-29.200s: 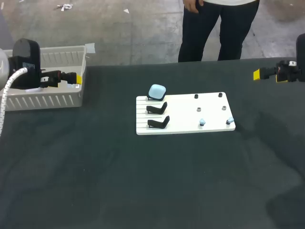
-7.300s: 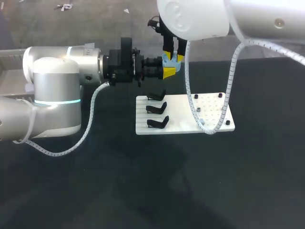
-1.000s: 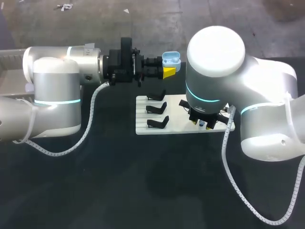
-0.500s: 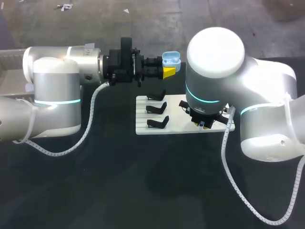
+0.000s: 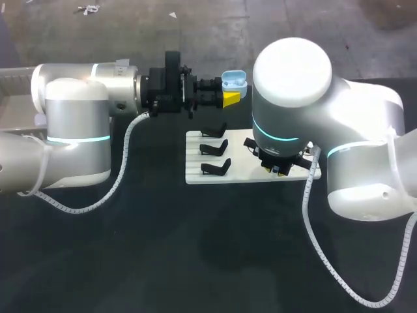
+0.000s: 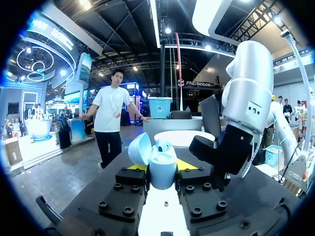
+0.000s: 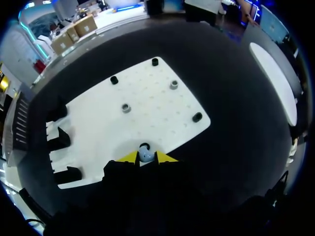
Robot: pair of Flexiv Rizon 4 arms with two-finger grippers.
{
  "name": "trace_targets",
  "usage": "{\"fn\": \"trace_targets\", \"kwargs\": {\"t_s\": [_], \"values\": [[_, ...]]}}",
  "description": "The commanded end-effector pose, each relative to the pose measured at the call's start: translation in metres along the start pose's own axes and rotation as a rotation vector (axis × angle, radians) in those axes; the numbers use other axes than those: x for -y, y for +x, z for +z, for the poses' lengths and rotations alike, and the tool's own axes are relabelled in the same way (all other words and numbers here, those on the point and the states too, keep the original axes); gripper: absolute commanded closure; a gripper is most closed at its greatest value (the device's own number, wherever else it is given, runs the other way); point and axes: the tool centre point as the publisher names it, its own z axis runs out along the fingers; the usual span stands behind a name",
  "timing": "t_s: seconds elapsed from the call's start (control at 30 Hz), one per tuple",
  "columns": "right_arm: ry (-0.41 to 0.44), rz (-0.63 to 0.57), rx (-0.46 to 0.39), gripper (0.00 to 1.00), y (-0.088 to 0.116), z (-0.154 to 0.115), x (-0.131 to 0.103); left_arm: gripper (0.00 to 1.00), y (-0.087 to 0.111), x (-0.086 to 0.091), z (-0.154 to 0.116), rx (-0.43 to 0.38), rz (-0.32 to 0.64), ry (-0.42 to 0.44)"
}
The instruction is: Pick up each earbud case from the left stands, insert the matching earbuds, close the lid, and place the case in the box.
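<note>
The dark table [image 5: 130, 261] is carrying everything. The left arm [image 5: 71, 124] is stretching in level from the left, well above the surface. The right arm [image 5: 293, 85] is bending in from the right, with its wrist pointing straight down over the white board [image 5: 238, 166].

The board is lying flat at the table's middle. Three black stands [image 5: 215, 149] are sitting in a column along its left edge, all bare.

The left gripper [image 6: 162, 167] is clamping the light blue case [image 6: 161, 164] by its lower half from both sides. It is holding the case upright in the air beyond the board's far edge, with the lid tilting back open. One earbud [image 6: 164, 145] is sitting inside.

The right gripper [image 7: 146, 157] is standing narrow, its yellow tips pinching the other earbud [image 7: 145, 155] just beside a black socket [image 7: 144, 146] at the board's edge. Whether this bud is touching the board I cannot tell.

Five pegs [image 7: 126, 107], three black and two grey, are standing ahead of that gripper.
</note>
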Motion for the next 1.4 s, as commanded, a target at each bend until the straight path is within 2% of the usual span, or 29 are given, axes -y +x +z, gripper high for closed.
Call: {"fn": "trace_targets", "kwargs": {"t_s": [0.03, 0.4, 0.67, 1.1, 1.23, 1.4], "values": [[-0.002, -0.019, -0.005, 1.0, -0.001, -0.012, -0.001, 1.0, 0.001, 0.002, 0.0, 0.005, 0.005, -0.008], [-0.043, -0.206, -0.023, 1.0, 0.001, -0.07, 0.002, 1.0, 0.001, 0.002, 0.0, 0.005, 0.005, -0.008], [-0.103, -0.367, -0.074, 1.0, 0.008, -0.111, 0.0, 1.0, 0.001, 0.002, 0.0, 0.005, 0.005, -0.008], [-0.113, -0.684, -0.119, 1.0, 0.018, -0.148, -0.013, 1.0, 0.001, 0.002, 0.0, 0.005, 0.005, -0.008], [-0.113, -0.818, -0.085, 1.0, 0.023, -0.158, -0.014, 1.0, 0.001, 0.002, 0.0, 0.005, 0.005, -0.008], [-0.113, -0.818, -0.085, 1.0, 0.023, -0.158, -0.014, 1.0, 0.001, 0.002, 0.0, 0.005, 0.005, -0.008]]}}
